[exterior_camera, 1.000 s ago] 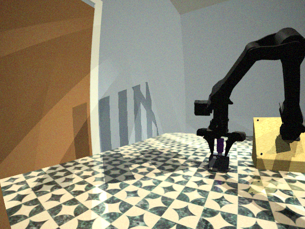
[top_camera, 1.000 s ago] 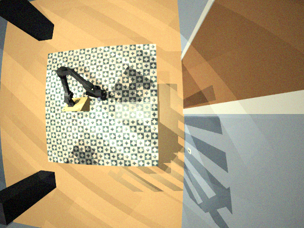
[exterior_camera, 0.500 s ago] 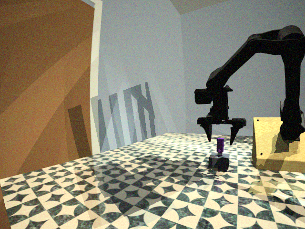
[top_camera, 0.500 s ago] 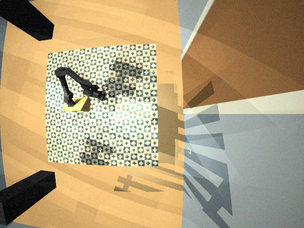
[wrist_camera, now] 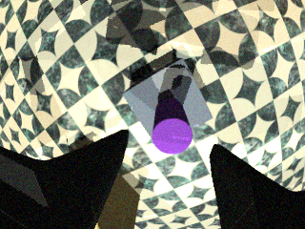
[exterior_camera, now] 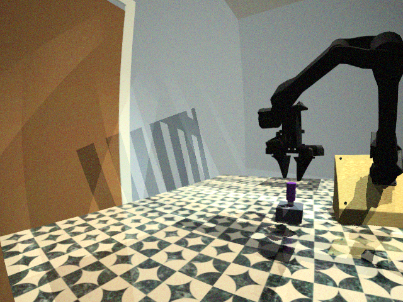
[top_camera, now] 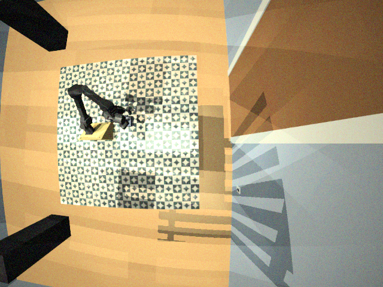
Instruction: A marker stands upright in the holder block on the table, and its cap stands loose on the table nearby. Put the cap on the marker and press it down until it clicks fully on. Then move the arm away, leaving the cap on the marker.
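Observation:
The purple cap (exterior_camera: 291, 190) (wrist_camera: 172, 128) sits on top of the marker, which stands upright in the dark holder block (exterior_camera: 289, 212) (wrist_camera: 143, 98) on the patterned table. Only a short grey piece of the marker shows between cap and block. My gripper (exterior_camera: 293, 177) (wrist_camera: 171, 144) is open and empty. It hangs straight above the cap with a small gap below the fingertips. In the wrist view the two dark fingers stand either side of the cap's round top. In the overhead view the gripper (top_camera: 129, 118) hides the cap and the block.
The arm's base stands on a yellow wooden mount (exterior_camera: 354, 188) (top_camera: 102, 131) close to the right of the holder block. The checkered table top (exterior_camera: 162, 246) (top_camera: 160, 173) stretches around. Two black beams (top_camera: 33, 24) (top_camera: 30, 244) lie at the left corners in the overhead view.

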Action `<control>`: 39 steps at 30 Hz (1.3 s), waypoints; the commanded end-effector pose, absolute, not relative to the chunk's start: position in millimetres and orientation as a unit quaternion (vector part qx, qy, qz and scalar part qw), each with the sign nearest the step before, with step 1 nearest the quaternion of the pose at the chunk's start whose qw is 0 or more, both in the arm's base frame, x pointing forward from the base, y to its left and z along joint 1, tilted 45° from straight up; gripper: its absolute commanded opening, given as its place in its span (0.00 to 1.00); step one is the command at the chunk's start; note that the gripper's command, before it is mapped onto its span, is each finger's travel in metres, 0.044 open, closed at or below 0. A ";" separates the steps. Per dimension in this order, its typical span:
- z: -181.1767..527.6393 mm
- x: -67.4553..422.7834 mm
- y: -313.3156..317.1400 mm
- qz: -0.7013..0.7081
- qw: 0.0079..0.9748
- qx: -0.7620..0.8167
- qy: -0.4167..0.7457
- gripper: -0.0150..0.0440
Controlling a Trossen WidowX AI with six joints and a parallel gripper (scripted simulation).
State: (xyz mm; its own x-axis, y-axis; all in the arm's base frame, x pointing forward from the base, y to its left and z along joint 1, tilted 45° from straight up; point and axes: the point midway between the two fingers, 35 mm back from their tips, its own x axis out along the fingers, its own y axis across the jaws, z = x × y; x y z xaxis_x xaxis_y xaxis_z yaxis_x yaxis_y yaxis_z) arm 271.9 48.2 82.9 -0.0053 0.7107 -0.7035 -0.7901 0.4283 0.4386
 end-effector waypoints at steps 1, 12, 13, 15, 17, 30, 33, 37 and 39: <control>92.5 273.6 36.5 0.364 0.683 0.170 0.610 0.51; 95.7 273.0 32.8 0.282 0.654 0.257 0.654 0.25; 95.7 273.0 32.8 0.282 0.654 0.257 0.654 0.25; 95.7 273.0 32.8 0.282 0.654 0.257 0.654 0.25; 95.7 273.0 32.8 0.282 0.654 0.257 0.654 0.25; 90.3 272.8 38.6 0.282 0.654 0.257 0.653 0.25; 87.2 272.7 42.0 0.282 0.654 0.257 0.653 0.25; 83.0 272.5 46.3 0.283 0.654 0.257 0.653 0.25; 80.9 272.5 48.5 0.283 0.654 0.257 0.653 0.25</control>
State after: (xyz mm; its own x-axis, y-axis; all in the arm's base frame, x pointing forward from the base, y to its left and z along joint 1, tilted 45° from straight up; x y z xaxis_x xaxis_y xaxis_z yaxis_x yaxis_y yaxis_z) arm 274.3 43.3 85.5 -0.0104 0.7021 -0.7120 -0.0406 0.7111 0.7019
